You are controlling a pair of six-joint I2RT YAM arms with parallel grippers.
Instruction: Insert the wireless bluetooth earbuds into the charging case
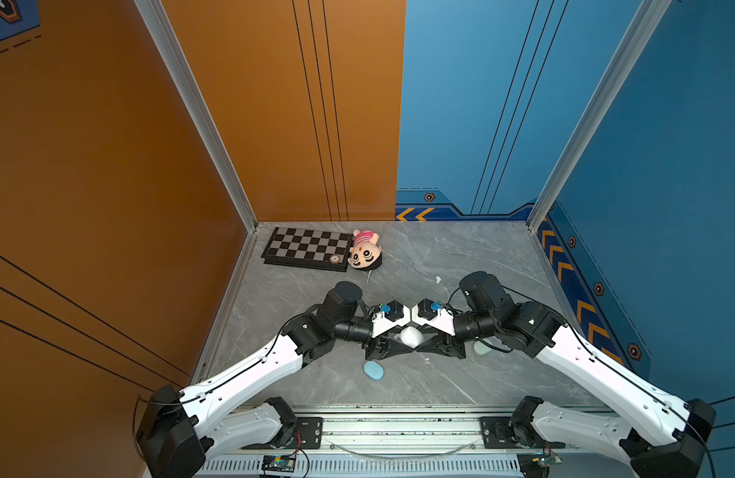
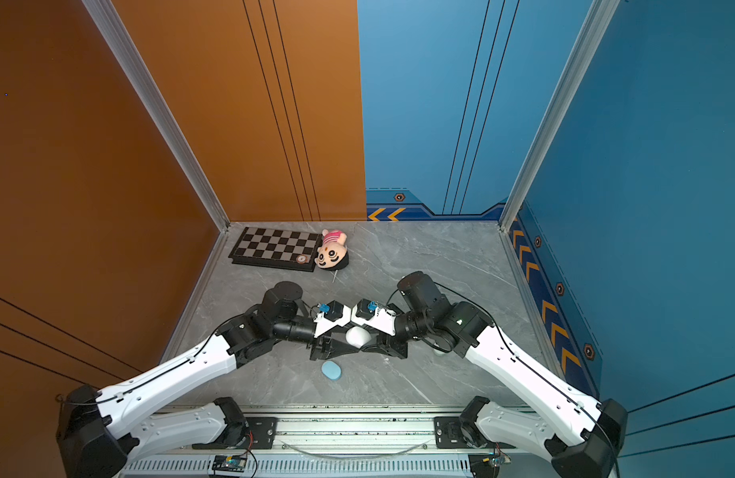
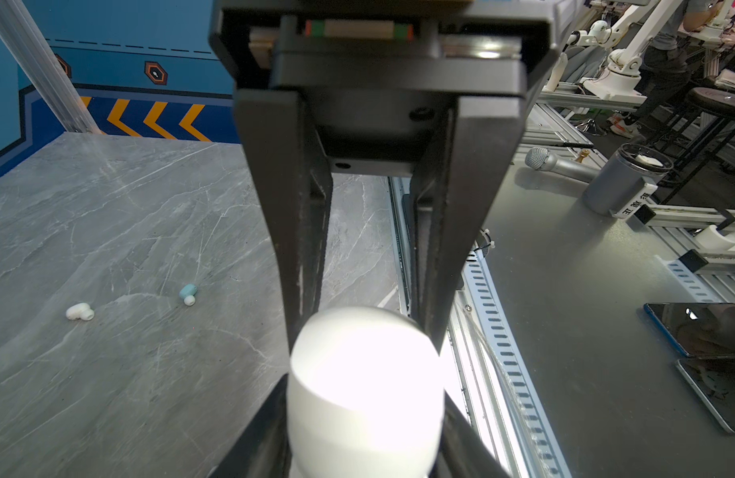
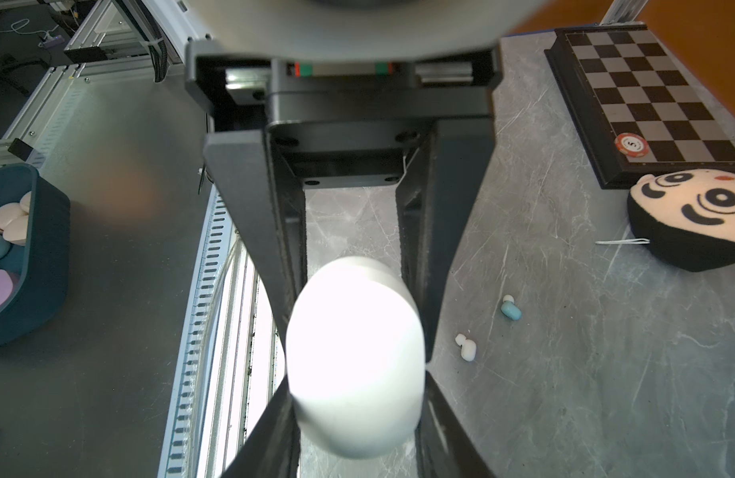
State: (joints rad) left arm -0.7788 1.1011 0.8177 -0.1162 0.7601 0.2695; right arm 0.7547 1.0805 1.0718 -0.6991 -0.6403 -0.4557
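Note:
A white oval charging case (image 1: 411, 336) (image 2: 357, 337) hangs above the middle of the table, closed as far as I can see. My left gripper (image 1: 405, 344) (image 3: 368, 343) and my right gripper (image 1: 421, 344) (image 4: 353, 351) meet tip to tip, the right one shut on an end of the charging case (image 3: 366, 393) (image 4: 353, 364), the left one opening at the other end. Loose wireless bluetooth earbuds lie on the table: a white earbud (image 3: 80, 311) (image 4: 466, 347), a pale blue earbud (image 3: 187, 293) (image 4: 510, 309), and another white earbud (image 1: 437, 279) farther back.
A pale blue case (image 1: 373, 370) (image 2: 331, 369) lies in front of the grippers. A mint case (image 1: 481, 347) is partly hidden under my right arm. A chessboard (image 1: 308, 248) with a chip and a plush doll head (image 1: 365, 250) sit at the back left.

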